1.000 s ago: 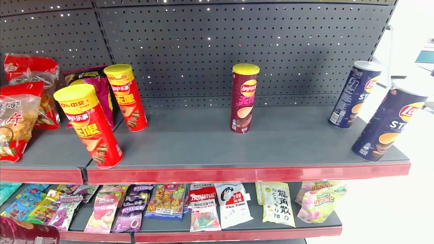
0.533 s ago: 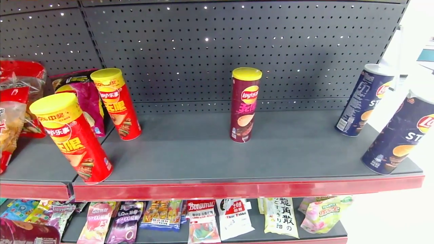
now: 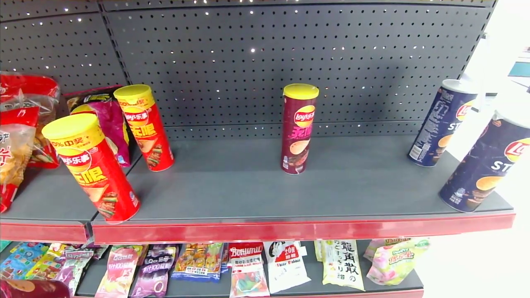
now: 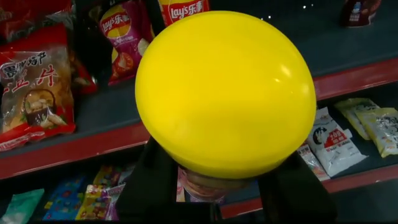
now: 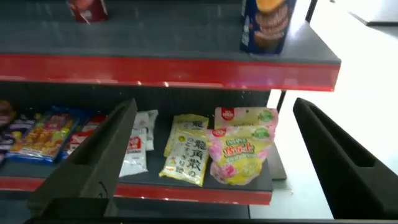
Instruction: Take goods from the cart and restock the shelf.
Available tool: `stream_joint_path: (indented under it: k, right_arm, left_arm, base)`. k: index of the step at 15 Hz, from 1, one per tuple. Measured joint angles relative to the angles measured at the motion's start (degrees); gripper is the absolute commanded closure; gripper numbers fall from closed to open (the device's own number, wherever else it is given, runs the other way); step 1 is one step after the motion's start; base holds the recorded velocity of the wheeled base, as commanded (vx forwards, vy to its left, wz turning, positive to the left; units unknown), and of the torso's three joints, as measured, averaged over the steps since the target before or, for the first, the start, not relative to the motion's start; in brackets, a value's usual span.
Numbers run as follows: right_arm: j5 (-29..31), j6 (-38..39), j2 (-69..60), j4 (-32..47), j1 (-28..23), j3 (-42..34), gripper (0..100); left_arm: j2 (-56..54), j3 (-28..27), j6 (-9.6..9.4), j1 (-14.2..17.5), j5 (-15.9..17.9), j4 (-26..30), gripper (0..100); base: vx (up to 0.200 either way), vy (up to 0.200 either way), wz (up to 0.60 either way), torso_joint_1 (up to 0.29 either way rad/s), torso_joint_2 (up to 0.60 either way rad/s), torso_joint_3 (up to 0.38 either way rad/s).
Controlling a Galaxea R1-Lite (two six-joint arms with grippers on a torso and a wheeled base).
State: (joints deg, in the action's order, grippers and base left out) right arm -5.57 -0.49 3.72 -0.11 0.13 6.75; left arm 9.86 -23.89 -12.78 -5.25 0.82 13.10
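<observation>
Logos and characters on red cans, maroon can, blue cans, packets

Grey shelf, chip cans (standing), snack bags

right gripper fingers apart | blue can on shelf | snack bags below

front red can stands at the left, rear red can just behind it, maroon can alone in the middle, navy cans off right, candy packets in a row below.
</observation>
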Motion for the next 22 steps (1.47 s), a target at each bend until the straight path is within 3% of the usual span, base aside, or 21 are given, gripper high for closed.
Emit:
stream_joint_path:
  k: [5,7,9,14,22]
  right_arm:
    - [-10.8,-2.5,26.2,-1.1,6.3,23.2,0]
    - [-11.7,-3.7,38.0,-4.3,12.7,29.6,0]
    - [-10.7,-4.3,49.4,-10.4,19.5,34.4,0]
    - [-9.0,-3.1,70.7,-24.5,30.9,39.6,0]
    - [-6.1,-2.5,88.4,-33.2,32.7,46.1,0]
  left_arm:
    - [-2.9,1.1,0.20,0.0,1.9,0.5,100]
    - [-3.6,1.8,2.30,0.0,2.0,0.4,100]
    - [-4.0,2.0,2.62,0.0,1.5,0.4,100]
    - [-4.3,2.0,2.51,0.3,-1.1,0.5,100]
    - [-4.0,2.3,2.41,0.2,-1.4,0.6,100]
  base:
    - [0.000,0.000,0.00,0.000,0.00,0.000]
    - [0.000,0.000,0.00,0.000,0.00,0.000]
    - [0.000,0.000,0.00,0.000,0.00,0.000]
    - [0.000,0.000,0.00,0.000,0.00,0.000]
    - [0.000,0.000,0.00,0.000,0.00,0.000]
